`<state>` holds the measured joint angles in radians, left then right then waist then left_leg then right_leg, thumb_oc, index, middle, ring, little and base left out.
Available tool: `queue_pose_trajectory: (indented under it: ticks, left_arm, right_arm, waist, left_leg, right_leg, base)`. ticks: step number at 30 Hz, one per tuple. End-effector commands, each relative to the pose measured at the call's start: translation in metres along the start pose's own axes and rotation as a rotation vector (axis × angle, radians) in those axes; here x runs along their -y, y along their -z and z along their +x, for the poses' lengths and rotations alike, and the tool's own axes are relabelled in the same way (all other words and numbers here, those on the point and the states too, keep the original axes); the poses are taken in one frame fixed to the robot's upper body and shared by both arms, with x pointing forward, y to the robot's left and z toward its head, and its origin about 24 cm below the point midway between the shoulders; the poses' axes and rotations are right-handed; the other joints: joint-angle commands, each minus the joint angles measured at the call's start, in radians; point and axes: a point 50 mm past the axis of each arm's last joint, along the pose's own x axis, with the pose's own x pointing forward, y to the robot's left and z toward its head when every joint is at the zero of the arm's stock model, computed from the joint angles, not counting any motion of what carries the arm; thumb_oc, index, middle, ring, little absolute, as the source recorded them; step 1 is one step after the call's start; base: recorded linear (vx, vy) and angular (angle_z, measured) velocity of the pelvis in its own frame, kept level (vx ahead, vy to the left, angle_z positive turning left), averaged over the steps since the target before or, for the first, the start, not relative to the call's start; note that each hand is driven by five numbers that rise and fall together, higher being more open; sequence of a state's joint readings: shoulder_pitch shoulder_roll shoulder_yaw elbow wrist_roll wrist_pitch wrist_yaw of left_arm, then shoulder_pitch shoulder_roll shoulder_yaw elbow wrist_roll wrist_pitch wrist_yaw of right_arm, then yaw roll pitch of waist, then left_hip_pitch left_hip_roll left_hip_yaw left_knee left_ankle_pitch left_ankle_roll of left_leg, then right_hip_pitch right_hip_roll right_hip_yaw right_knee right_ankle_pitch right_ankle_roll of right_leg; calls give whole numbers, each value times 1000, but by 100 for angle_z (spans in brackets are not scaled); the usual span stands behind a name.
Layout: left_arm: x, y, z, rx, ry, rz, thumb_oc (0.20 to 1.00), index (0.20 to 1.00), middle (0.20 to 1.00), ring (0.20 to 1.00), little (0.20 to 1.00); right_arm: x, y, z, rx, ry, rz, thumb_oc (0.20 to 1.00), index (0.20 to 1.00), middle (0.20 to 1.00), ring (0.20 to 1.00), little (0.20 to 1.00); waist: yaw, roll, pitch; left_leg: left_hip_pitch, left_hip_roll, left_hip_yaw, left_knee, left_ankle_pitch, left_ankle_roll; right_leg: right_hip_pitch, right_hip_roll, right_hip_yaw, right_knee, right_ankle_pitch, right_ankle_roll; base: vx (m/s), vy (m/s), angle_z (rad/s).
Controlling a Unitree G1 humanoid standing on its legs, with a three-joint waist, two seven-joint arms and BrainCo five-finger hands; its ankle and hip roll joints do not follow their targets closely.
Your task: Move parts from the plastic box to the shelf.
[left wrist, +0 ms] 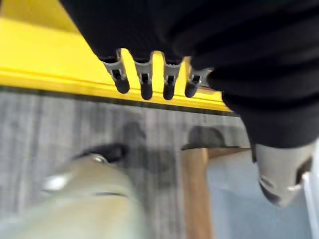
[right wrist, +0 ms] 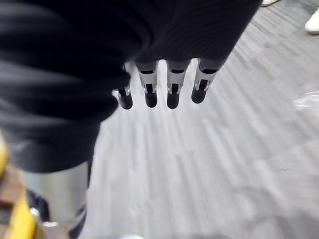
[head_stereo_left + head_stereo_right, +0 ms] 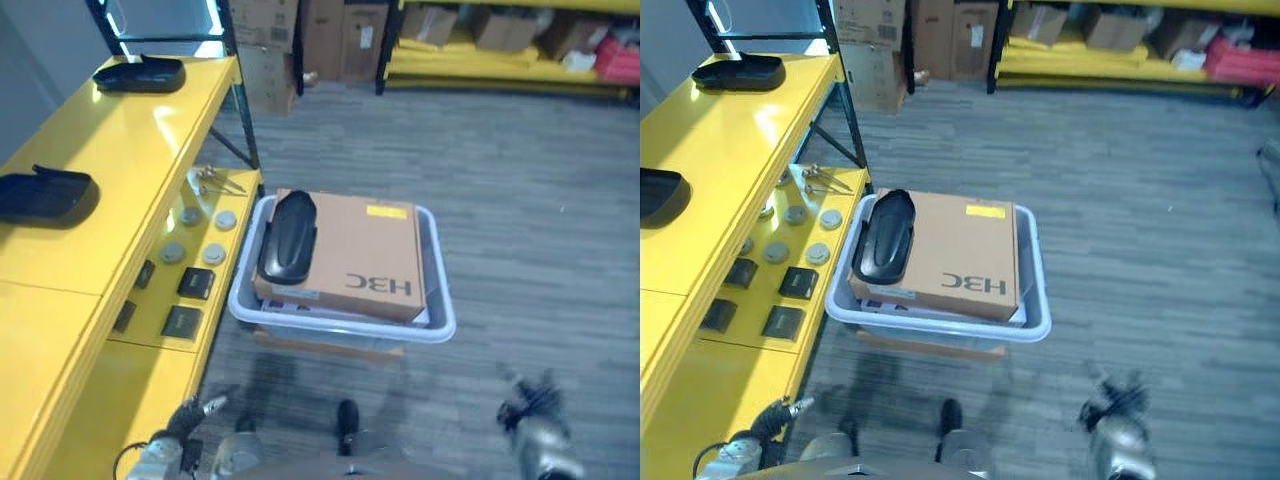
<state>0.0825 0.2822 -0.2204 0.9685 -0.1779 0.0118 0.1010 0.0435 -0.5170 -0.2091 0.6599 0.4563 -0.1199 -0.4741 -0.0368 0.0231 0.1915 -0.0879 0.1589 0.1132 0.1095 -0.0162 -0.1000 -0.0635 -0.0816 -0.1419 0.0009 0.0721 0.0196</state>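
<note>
A pale grey plastic box stands on the floor beside the yellow shelf. It holds a brown cardboard carton with a long black moulded part lying on the carton's left side. Two similar black parts rest on the shelf's top level. My left hand hangs low by the shelf's near end, its fingers straight and holding nothing. Low on the other side of the box hangs my right hand, whose fingers are likewise straight and empty.
The lower shelf level carries small black blocks, grey discs and a bunch of metal pieces. A wooden board lies under the box. Cardboard cartons and a yellow rack line the far wall. A person's shoe stands nearby.
</note>
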Motion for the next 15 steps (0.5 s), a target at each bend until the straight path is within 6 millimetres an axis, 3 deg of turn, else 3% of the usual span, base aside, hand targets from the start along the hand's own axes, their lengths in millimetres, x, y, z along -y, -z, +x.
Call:
queue_pose_trajectory:
  ticks: [1,2,4,5,6,10,12,15]
  left_arm:
    - [-22,7,0,-20,-106,75,1000,1000,1000,1000,1000]
    - [-19,21,-3,-75,-81,108,1000,1000,1000,1000,1000]
    - [-16,30,-5,-101,-68,106,1000,1000,1000,1000,1000]
    - [-16,31,-5,-101,-66,106,1000,1000,1000,1000,1000]
    - [-14,38,-7,-123,-52,57,1000,1000,1000,1000,1000]
    - [-13,45,-9,-119,-38,45,1000,1000,1000,1000,1000]
    - [-15,48,-11,-114,-26,37,1000,1000,1000,1000,1000]
    - [-16,49,-11,-123,-11,42,1000,1000,1000,1000,1000]
  right_arm:
    - [21,-74,3,374,187,147,1000,1000,1000,1000,1000]
    - [27,-118,-2,547,208,196,1000,1000,1000,1000,1000]
    - [27,-150,-9,640,186,218,1000,1000,1000,1000,1000]
    - [27,-152,-9,650,184,216,1000,1000,1000,1000,1000]
    - [19,-182,-15,743,136,220,1000,1000,1000,1000,1000]
    - [8,-209,-18,798,73,194,1000,1000,1000,1000,1000]
    - [-11,-229,-18,800,-7,159,1000,1000,1000,1000,1000]
    - [-34,-239,-18,765,-70,124,1000,1000,1000,1000,1000]
  waist:
    - [-5,-28,14]
    - [-2,-20,8]
    - [4,-15,8]
    - [5,-15,9]
    - [24,-11,10]
    - [62,-6,17]
    - [106,-5,30]
    - [158,-1,52]
  left_leg:
    - [13,-25,32,-42,86,26]
    - [31,-46,19,-71,83,26]
    - [40,-63,19,-85,79,30]
    - [41,-66,19,-87,78,31]
    - [44,-88,10,-104,74,39]
    - [37,-110,-10,-119,71,51]
    - [15,-122,-28,-127,74,58]
    - [-25,-132,-56,-124,82,66]
  right_leg:
    - [57,-82,-73,1,1,126]
    - [48,-100,-83,0,7,143]
    - [43,-119,-93,2,13,157]
    - [43,-121,-94,2,14,159]
    - [37,-140,-101,1,21,170]
    - [27,-157,-113,3,25,178]
    - [17,-170,-137,1,31,185]
    - [-2,-182,-164,11,30,188]
  base:
    - [87,325,-47]
    - [76,247,-58]
    - [73,219,-44]
    - [67,239,-31]
    - [48,202,-20]
    - [11,124,3]
    - [-71,90,30]
    - [-104,55,47]
